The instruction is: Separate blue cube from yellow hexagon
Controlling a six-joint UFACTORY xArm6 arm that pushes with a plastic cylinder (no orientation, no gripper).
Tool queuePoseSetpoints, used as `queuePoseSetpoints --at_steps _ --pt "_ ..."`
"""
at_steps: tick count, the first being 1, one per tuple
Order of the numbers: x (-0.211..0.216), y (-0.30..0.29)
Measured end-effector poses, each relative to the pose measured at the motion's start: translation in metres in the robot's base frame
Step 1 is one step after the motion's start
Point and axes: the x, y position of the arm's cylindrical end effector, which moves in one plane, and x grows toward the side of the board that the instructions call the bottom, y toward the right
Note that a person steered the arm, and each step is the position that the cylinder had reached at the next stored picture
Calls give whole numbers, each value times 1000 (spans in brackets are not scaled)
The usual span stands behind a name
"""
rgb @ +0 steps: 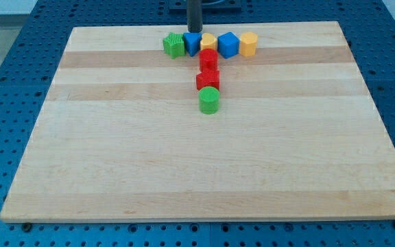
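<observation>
A row of blocks lies near the board's top edge. From the view's left: a green star-like block (pixel 174 45), a blue block (pixel 191 44), a small yellow block (pixel 208 42), the blue cube (pixel 228 44) and the yellow hexagon (pixel 249 43). The blue cube and the yellow hexagon touch side by side. My dark rod comes down from the view's top, and my tip (pixel 194 32) stands just behind the left blue block, about two block widths to the left of the blue cube.
Two red blocks (pixel 208 59) (pixel 208 79) and a green cylinder (pixel 210 100) form a column running down from the small yellow block. The wooden board (pixel 197 165) rests on a blue perforated table (pixel 5 82).
</observation>
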Motion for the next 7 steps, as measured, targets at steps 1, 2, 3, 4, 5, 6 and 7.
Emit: queuePoseSetpoints --at_steps 1,2,3,4,5,6,7 --pt "80 0" --pt "116 0" --pt "105 0" --pt "31 -13" --pt "4 -15" --pt "-13 13" --pt "-14 49"
